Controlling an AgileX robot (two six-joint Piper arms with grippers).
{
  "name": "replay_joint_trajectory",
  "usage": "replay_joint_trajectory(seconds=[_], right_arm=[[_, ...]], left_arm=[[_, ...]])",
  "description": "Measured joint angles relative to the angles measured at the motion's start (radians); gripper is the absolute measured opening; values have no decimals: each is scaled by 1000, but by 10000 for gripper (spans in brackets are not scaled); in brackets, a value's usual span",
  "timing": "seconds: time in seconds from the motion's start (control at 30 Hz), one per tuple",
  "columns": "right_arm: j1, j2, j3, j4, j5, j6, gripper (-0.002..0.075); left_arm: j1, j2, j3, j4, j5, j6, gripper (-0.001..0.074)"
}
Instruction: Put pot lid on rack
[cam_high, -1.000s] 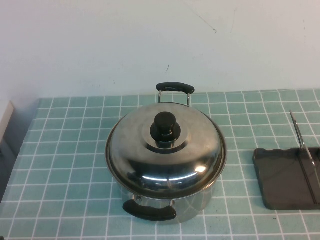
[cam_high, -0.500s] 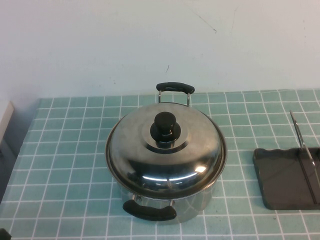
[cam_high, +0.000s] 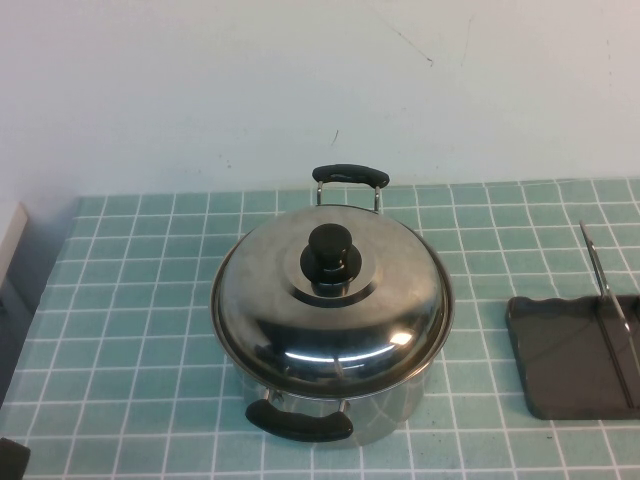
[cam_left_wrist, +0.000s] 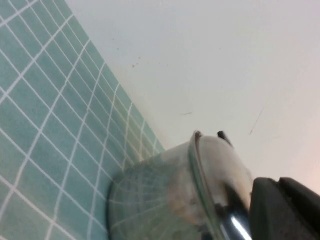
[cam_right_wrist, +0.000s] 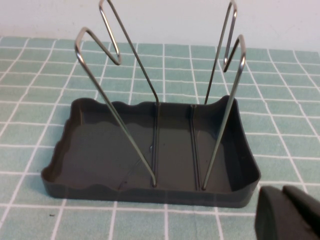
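The pot lid (cam_high: 330, 305), shiny steel with a black knob (cam_high: 332, 255), lies shut on the two-handled pot (cam_high: 390, 415) at the table's middle. The rack (cam_high: 560, 360), a dark tray with upright wires (cam_high: 603, 290), stands at the right edge. My left gripper (cam_left_wrist: 280, 187) is shut and empty, low beside the pot (cam_left_wrist: 150, 200) and the lid (cam_left_wrist: 225, 165), apart from them. A dark part of it shows in the high view's near-left corner (cam_high: 10, 458). My right gripper (cam_right_wrist: 282, 200) is shut and empty, just in front of the rack's tray (cam_right_wrist: 100, 150) and wires (cam_right_wrist: 125, 100).
The table is covered in teal tiles (cam_high: 130, 330). A white wall (cam_high: 300, 90) runs behind it. The table's left edge drops off beside a pale object (cam_high: 8, 235).
A dark part of my left arm has come up into the near-left corner of the high view. The pot, lid and rack have not moved.
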Motion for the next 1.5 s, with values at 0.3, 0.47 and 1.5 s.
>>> replay_joint_trajectory(seconds=[0.3,0.47,1.5], right_arm=[[0,0,0,0,0,0,-3],[0,0,0,0,0,0,-3],[0,0,0,0,0,-14,-3]], left_arm=[[-14,95,-284,114,175,663,-3],[-15,227,-357,306,109,653,-3],[-544,1349,-569,995,-937,214,597]])
